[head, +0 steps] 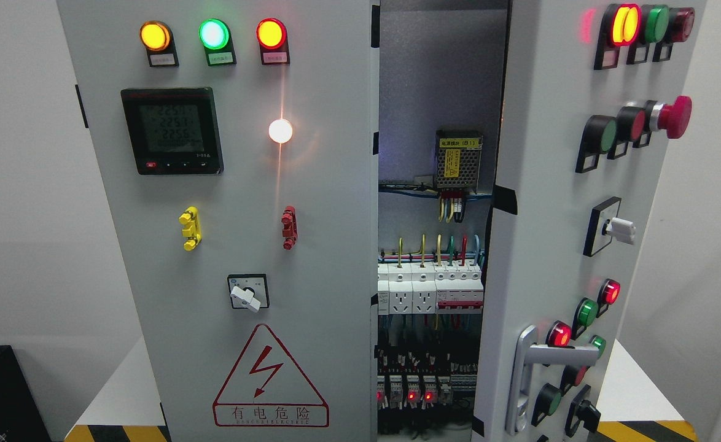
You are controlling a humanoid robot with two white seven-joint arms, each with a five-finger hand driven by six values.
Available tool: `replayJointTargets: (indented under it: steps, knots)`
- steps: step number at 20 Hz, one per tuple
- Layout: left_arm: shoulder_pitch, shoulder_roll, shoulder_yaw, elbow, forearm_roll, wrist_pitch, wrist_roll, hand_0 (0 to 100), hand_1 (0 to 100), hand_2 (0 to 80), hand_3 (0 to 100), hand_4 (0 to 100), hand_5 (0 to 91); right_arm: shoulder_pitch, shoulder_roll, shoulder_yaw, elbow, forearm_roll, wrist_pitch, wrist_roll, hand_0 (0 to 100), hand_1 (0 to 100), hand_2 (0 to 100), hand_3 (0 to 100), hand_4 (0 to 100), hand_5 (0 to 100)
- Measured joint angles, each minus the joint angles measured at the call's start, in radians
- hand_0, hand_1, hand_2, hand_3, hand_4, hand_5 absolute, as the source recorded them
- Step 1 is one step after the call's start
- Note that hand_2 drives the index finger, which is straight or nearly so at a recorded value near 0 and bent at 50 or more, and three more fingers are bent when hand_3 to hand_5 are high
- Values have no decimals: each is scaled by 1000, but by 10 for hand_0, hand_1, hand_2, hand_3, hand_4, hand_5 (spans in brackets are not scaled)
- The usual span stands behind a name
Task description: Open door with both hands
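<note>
A grey electrical cabinet fills the head view. Its left door [231, 245] faces me nearly flat, with three lit lamps, a meter [172, 131] and a rotary switch [249, 293]. The right door [557, 233] is swung partly outward, seen at an angle, with its silver lever handle [538, 368] low down and turned out sideways. Between the doors a gap shows the inside [437, 245]: a power supply, wiring and rows of breakers. Neither of my hands nor arms shows in the picture.
The cabinet stands on a white surface [634, 387] edged with yellow-black hazard tape [643, 430]. A black box [1, 393] sits at the lower left. The red emergency button [674, 116] and other knobs stick out from the right door. White walls flank both sides.
</note>
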State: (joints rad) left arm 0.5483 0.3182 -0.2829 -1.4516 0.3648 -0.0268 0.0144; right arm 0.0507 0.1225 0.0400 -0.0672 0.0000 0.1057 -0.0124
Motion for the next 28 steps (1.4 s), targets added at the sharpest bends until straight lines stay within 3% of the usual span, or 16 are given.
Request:
replayJointTargets:
  steps: [6,15,22,28]
  knots:
    - [-64,93,-2,-213,21,-7,1,0,0,0,0,0,0,0,0,0,0,0,0,-2,191,0,0,0,0,0]
    - [-272,187,-64,-413,57,-9,3,0,0,0,0,0,0,0,0,0,0,0,0,-2,191,0,0,0,0,0]
    - [-437,226,-137,-508,143,-34,-2,0,0,0,0,0,0,0,0,0,0,0,0,-2,191,0,0,0,0,0]
    - [-601,248,-188,-557,272,-37,-3,0,0,0,0,0,0,0,0,0,0,0,0,-2,191,0,0,0,0,0]
